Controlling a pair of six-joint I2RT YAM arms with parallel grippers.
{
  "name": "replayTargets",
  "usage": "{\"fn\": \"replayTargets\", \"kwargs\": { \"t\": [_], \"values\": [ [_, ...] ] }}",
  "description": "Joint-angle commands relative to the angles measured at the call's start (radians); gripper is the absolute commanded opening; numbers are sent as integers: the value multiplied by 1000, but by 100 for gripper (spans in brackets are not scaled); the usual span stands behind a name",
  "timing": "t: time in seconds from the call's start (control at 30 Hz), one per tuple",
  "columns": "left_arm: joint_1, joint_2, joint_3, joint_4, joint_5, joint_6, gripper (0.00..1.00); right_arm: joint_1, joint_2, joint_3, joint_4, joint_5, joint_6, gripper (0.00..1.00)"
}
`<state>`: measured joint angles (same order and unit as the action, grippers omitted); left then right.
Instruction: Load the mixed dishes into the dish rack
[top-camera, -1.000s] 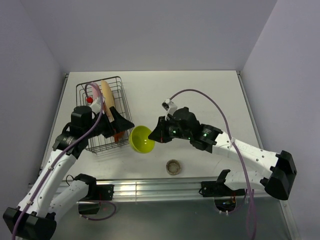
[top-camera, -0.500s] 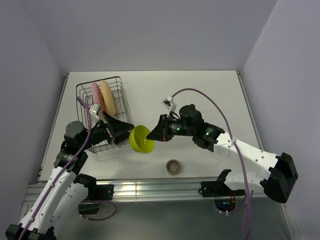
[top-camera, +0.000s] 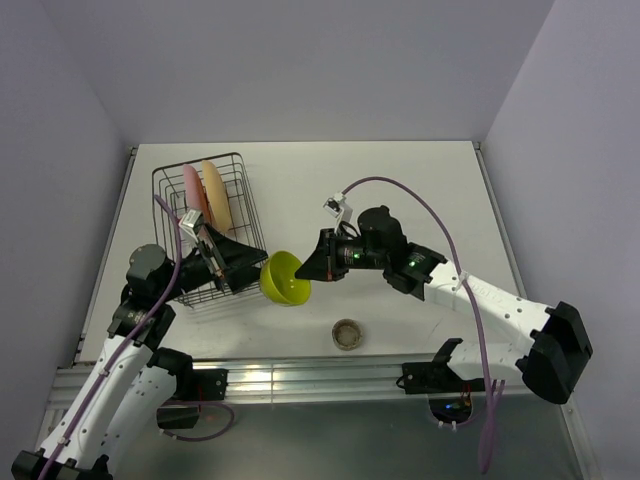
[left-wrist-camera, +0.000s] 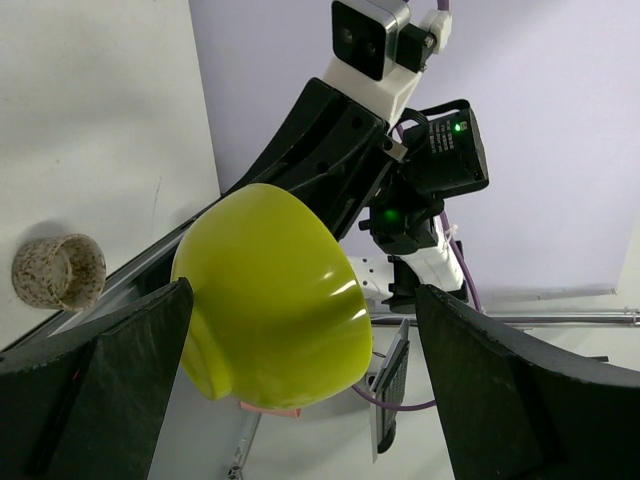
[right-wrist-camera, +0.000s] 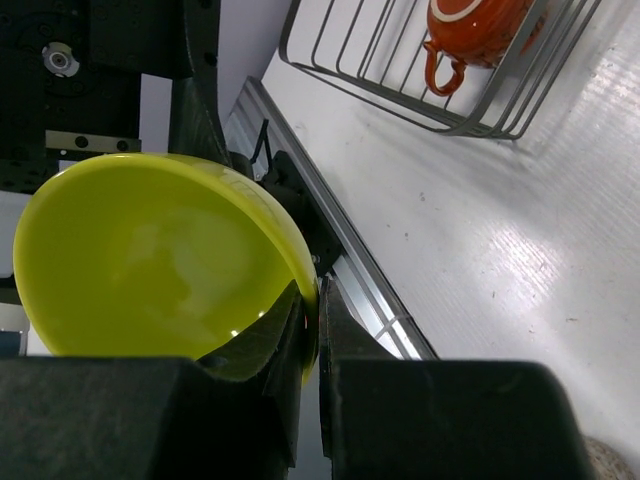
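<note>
My right gripper (top-camera: 312, 266) is shut on the rim of the lime-green bowl (top-camera: 285, 279) and holds it tilted above the table, just right of the black wire dish rack (top-camera: 240, 170). In the right wrist view the jaws (right-wrist-camera: 318, 330) pinch the bowl's rim (right-wrist-camera: 150, 260). My left gripper (top-camera: 252, 262) is open and faces the bowl; the bowl's outside (left-wrist-camera: 270, 290) sits between and just beyond its fingers (left-wrist-camera: 530, 390). The pink plate (top-camera: 192, 190) and the yellow-orange plate (top-camera: 215, 195) stand on edge in the rack. The red-orange mug (right-wrist-camera: 480, 25) lies in the rack. The grey-beige cup (top-camera: 347, 334) stands on the table.
The rack's near right corner (right-wrist-camera: 400, 90) is close to the bowl. A metal rail (top-camera: 300, 375) runs along the table's near edge, below the cup. Walls close in on the left, back and right.
My left arm has risen a little and turned its open gripper towards the bowl. My right gripper has kept the bowl in almost the same place.
</note>
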<state>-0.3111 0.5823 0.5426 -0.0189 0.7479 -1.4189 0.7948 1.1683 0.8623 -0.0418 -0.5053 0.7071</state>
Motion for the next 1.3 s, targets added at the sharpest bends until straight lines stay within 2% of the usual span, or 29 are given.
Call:
{"fn": "replayTargets", "kwargs": {
  "t": [0.0, 0.2, 0.67, 1.27],
  "values": [
    [-3, -18, 17, -3, 67, -5, 99, -22, 16, 44, 63, 5, -11, 0],
    [-3, -15, 33, -10, 71, 12, 99, -23, 47, 89, 21, -2, -31, 0],
    [-6, -13, 85, -144, 62, 129, 97, -35, 113, 193, -52, 8, -54, 0],
    [-8, -13, 95, -236, 5, 210, 99, -46, 51, 214, -127, 74, -87, 0]
  ]
}}
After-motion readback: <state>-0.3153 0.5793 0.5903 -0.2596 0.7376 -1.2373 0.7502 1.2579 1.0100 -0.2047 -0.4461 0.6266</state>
